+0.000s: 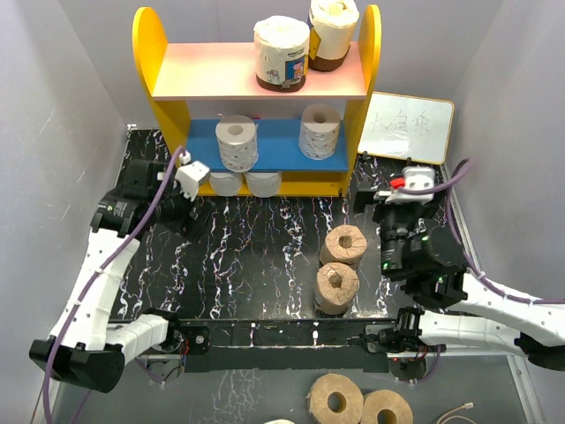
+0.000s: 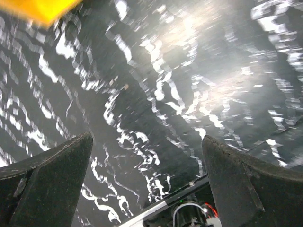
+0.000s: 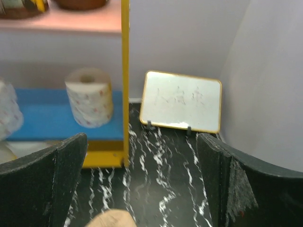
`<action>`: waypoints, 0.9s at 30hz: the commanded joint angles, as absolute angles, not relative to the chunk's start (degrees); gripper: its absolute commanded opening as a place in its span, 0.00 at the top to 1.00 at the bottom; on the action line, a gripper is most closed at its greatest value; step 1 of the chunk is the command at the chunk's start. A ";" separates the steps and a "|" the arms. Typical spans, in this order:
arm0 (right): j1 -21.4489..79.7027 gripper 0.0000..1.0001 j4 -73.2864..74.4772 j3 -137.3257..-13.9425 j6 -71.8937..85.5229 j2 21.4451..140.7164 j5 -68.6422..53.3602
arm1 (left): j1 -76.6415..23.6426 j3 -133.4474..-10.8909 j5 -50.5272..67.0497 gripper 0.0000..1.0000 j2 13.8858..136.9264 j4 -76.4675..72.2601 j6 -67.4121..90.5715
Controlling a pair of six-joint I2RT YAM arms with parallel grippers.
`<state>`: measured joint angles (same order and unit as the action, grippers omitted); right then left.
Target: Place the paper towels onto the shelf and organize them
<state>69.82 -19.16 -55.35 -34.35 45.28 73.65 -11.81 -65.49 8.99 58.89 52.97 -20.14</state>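
Top external view, nearest first: we see two outer tan rolls at the lower edge, nearer than the arm bases. On the black marbled table, two tan paper towels stand on end, one just behind the other, between the arms. We find the left gripper and right gripper spread wide, holding nothing. Farther back, the shelf carries two wrapped rolls on its pink board, two white rolls on the blue board, and two low white rolls beneath. A whiteboard leans at the right.
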 commanded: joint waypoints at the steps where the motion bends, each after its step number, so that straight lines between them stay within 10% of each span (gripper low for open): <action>1: 69.31 0.01 -6.62 -47.85 -23.18 39.79 78.05 | -17.40 -80.08 27.89 0.01 65.18 61.45 -21.70; 11: 68.95 0.01 21.90 -39.80 0.15 29.06 81.71 | -39.41 -90.94 27.72 0.01 82.83 53.51 -14.31; 20: 68.95 0.01 21.62 -33.47 1.64 15.72 86.99 | -69.31 -79.48 -12.52 0.01 87.90 35.68 -30.41; 27: 69.47 0.02 22.16 -34.04 2.26 0.60 93.73 | -72.32 -72.00 -16.00 0.01 88.33 22.43 -40.77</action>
<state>69.21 22.20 -32.53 -0.08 5.17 86.26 -73.54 -73.03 -8.38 88.40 31.86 -32.86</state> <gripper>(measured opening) 0.984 0.985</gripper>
